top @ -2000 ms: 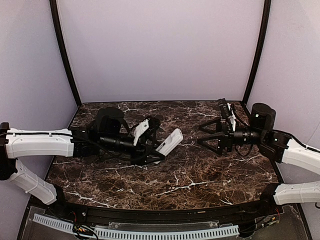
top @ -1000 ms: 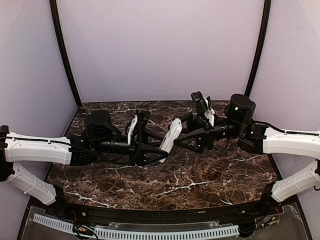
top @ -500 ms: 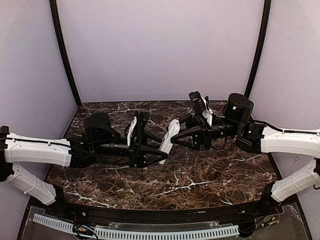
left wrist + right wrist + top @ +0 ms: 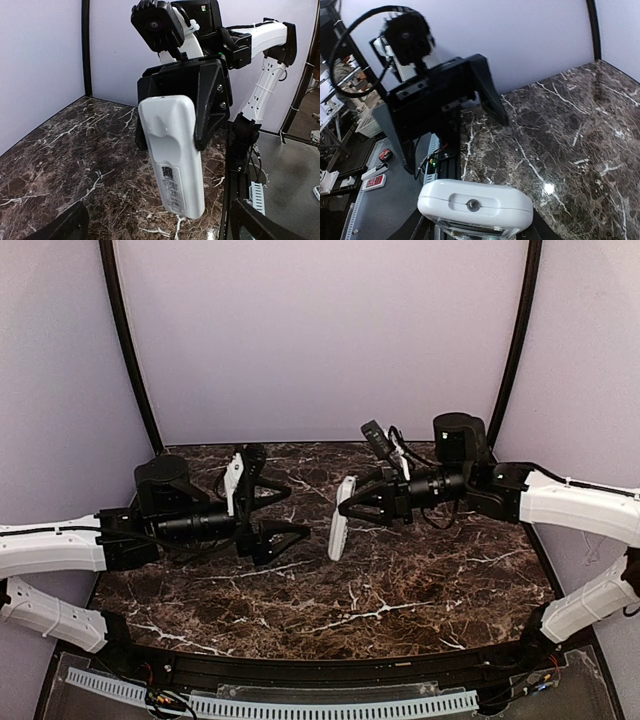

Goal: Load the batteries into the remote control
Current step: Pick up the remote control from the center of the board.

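Pinching white remote control [image 4: 338, 527] by its top in right claw [image 4: 352, 507], with left claw [image 4: 298, 510] spread wide nearby.

tabletop [image 4: 400, 600]: dark brown marble, white veins; glossy
walls [image 4: 320, 340]: plain lilac; rise from the tabletop's back and side edges
posts [image 4: 128, 350]: black, straight; one at each back corner
strip [image 4: 300, 707]: white, slotted; just below the near edge

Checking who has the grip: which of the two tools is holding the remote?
The right tool: its jaws are clamped on one end of the white remote. The left tool stands wide open a little way off, holding nothing.
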Robot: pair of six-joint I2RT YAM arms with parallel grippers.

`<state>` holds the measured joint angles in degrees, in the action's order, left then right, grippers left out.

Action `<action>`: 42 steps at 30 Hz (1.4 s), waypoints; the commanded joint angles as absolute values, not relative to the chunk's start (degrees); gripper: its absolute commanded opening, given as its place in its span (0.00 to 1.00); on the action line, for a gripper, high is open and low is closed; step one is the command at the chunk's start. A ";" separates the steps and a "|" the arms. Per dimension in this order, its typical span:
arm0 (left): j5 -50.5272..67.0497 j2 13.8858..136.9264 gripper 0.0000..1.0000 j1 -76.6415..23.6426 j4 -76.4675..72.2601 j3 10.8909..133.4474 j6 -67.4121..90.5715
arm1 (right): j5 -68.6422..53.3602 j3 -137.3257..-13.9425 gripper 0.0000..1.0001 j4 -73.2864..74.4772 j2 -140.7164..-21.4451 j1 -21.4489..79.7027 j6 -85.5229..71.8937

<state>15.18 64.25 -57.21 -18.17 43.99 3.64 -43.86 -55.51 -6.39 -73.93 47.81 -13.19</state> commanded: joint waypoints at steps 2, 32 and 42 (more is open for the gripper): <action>5.03 61.63 0.99 -55.18 -10.35 42.98 4.30 | -33.68 -64.15 0.16 14.42 -80.15 45.91 -6.08; -10.54 57.66 0.99 -51.67 -11.45 32.06 11.11 | -18.21 -97.20 0.15 49.76 -125.01 48.18 0.61; -10.52 56.96 0.99 -51.68 -12.40 30.20 10.53 | -17.16 -103.78 0.24 51.53 -131.83 49.80 -1.27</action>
